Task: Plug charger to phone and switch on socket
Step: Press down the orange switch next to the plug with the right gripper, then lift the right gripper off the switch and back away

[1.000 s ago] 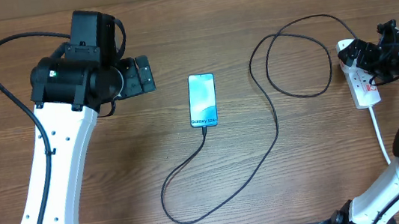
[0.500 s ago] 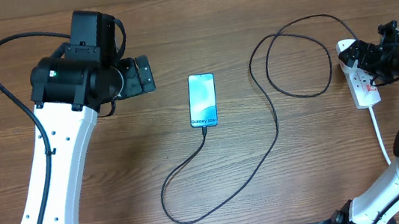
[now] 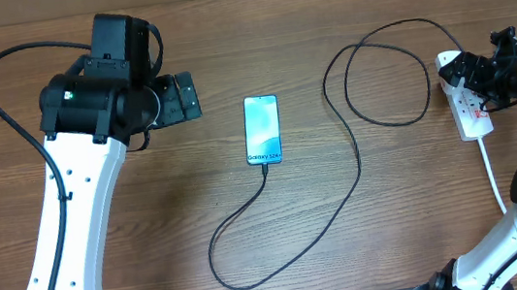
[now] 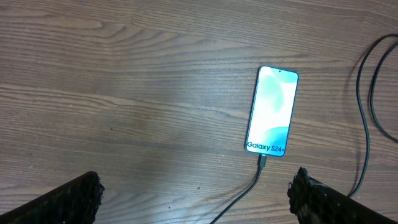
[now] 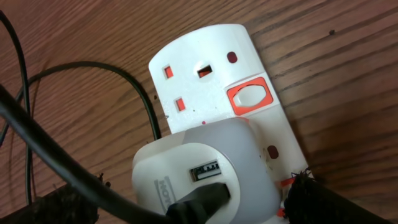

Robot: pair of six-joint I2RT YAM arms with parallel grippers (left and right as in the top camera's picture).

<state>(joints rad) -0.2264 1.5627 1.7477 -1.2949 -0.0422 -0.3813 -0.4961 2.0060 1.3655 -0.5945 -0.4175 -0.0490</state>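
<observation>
As nothing has shifted since the earlier frame, the phone (image 3: 263, 130) lies screen-up with the charger (image 3: 354, 168) joined to its bottom edge. Left of the phone, the left gripper (image 4: 196, 186) hangs spread wide. Far right of the phone, the right gripper (image 5: 199, 193) has its jaws released astride the charger's white plug (image 5: 205, 155) in the socket (image 3: 473, 119).

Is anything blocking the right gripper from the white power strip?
Nothing visible: the right gripper hangs directly over the white power strip, with only the plugged-in white adapter and black charger cable beneath it.
</observation>
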